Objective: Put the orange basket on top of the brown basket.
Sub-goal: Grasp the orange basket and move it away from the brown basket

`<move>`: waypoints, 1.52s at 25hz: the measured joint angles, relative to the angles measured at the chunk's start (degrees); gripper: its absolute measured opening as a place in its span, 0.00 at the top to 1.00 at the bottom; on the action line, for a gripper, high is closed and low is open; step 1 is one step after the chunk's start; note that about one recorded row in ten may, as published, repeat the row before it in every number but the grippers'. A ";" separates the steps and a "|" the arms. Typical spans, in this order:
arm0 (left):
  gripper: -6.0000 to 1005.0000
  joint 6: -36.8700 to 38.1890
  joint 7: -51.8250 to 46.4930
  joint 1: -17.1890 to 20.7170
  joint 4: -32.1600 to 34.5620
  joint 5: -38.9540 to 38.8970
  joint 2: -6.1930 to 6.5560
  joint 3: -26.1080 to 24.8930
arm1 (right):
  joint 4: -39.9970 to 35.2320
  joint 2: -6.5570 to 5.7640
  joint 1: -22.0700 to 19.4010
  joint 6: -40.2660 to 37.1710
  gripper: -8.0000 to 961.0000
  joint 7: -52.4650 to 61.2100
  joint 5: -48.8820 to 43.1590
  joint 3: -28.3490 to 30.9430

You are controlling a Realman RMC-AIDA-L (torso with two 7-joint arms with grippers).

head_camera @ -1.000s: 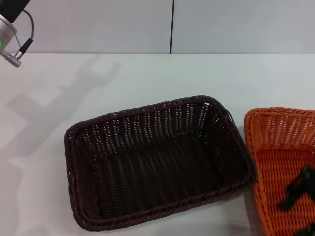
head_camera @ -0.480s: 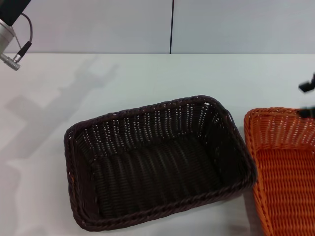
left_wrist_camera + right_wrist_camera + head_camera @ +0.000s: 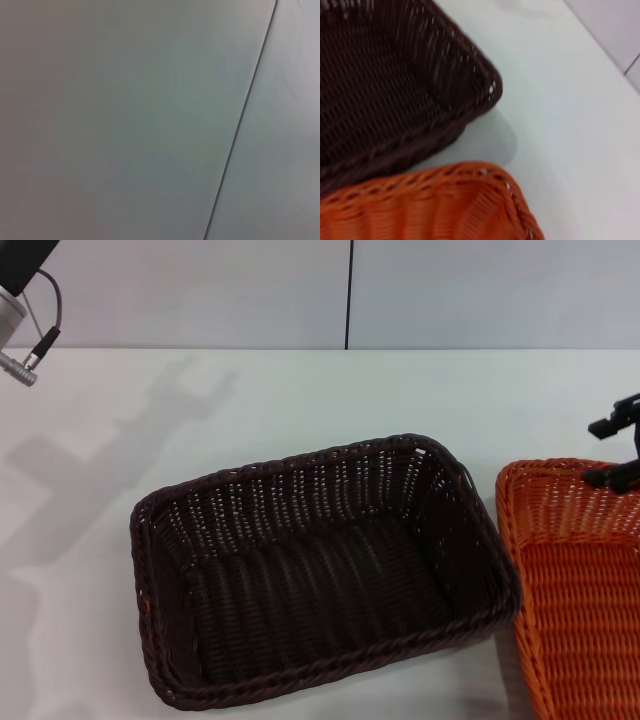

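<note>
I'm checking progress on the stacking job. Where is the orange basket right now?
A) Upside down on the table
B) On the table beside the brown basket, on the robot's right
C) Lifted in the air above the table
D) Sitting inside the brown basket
B: the orange basket rests upright on the white table beside the brown basket, on its right.

White table (image 3: 300, 400) is spreading across the head view, matte and plain. Soft grey shadows (image 3: 130, 440) are falling over its far left part, one long diagonal band with blockier shapes beside it. Pale wall (image 3: 200, 290) is standing behind the table's far edge. A thin dark vertical seam (image 3: 349, 295) is dividing the wall into two panels. In the left wrist view the same pale panels (image 3: 125, 120) are filling the frame, a dark seam (image 3: 240, 120) running slantwise between them.
</note>
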 joint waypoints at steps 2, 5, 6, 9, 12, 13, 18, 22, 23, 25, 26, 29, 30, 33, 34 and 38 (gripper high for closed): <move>0.14 0.00 0.00 0.00 0.04 -0.02 0.00 0.00 | 1.53 0.06 0.42 0.92 0.38 0.00 -1.35 -0.75; 0.14 0.05 -0.01 0.01 0.08 -0.09 -0.06 0.00 | 3.58 0.31 0.82 2.48 0.38 0.05 -4.09 -1.57; 0.14 0.10 0.00 0.01 0.09 -0.10 -0.08 0.00 | 4.29 0.37 0.94 2.84 0.38 0.07 -4.61 -1.70; 0.14 0.31 0.00 0.01 0.26 -0.12 -0.09 0.00 | 5.83 0.38 1.09 3.76 0.38 -0.13 -5.02 -1.74; 0.14 0.36 0.00 -0.16 0.65 -0.16 -0.09 0.00 | 6.00 0.38 0.89 4.32 0.39 -0.57 -4.88 -1.74; 0.14 0.36 0.00 -0.16 0.65 -0.16 -0.09 0.00 | 6.00 0.38 0.79 4.39 0.39 -0.66 -4.80 -1.74; 0.14 0.48 0.06 -0.24 0.95 -0.41 -0.04 -0.03 | 6.04 -0.04 0.55 3.35 0.50 -0.69 -5.56 -1.57; 0.14 0.49 0.23 0.19 1.33 -1.04 -0.08 -0.10 | 6.04 -2.11 -0.55 -0.66 0.60 -0.37 -6.54 -0.18; 0.14 0.49 0.27 0.25 1.50 -1.22 -0.07 -0.10 | 6.13 -2.75 -0.82 -1.93 0.62 -0.33 -6.59 0.77; 0.14 0.50 0.42 0.36 1.86 -1.53 -0.01 -0.12 | 6.24 -3.95 -1.39 -4.28 0.65 -0.22 -6.91 3.19; 0.14 0.53 0.46 0.44 1.89 -1.64 0.00 -0.15 | 6.44 -5.02 -2.04 -6.25 0.66 -0.07 -7.16 5.53; 0.14 0.78 0.49 0.53 1.90 -1.68 0.01 -0.19 | 6.59 -6.02 -2.95 -7.71 0.70 0.41 -7.16 7.81; 0.14 0.87 0.50 0.53 1.90 -1.68 0.02 -0.22 | 6.64 -6.37 -3.41 -8.07 0.74 0.56 -7.15 8.74; 0.14 1.21 0.52 0.48 1.90 -1.68 0.09 -1.11 | 6.82 -7.43 -5.17 -8.72 0.80 1.00 -6.97 11.89; 0.14 1.23 0.52 0.43 1.91 -1.69 0.08 -1.42 | 6.90 -7.80 -6.31 -8.76 0.81 1.26 -6.98 13.93; 0.14 1.33 0.53 0.29 1.90 -1.68 0.08 -2.04 | 6.52 -8.10 -8.07 -8.53 0.82 1.27 -6.95 17.64</move>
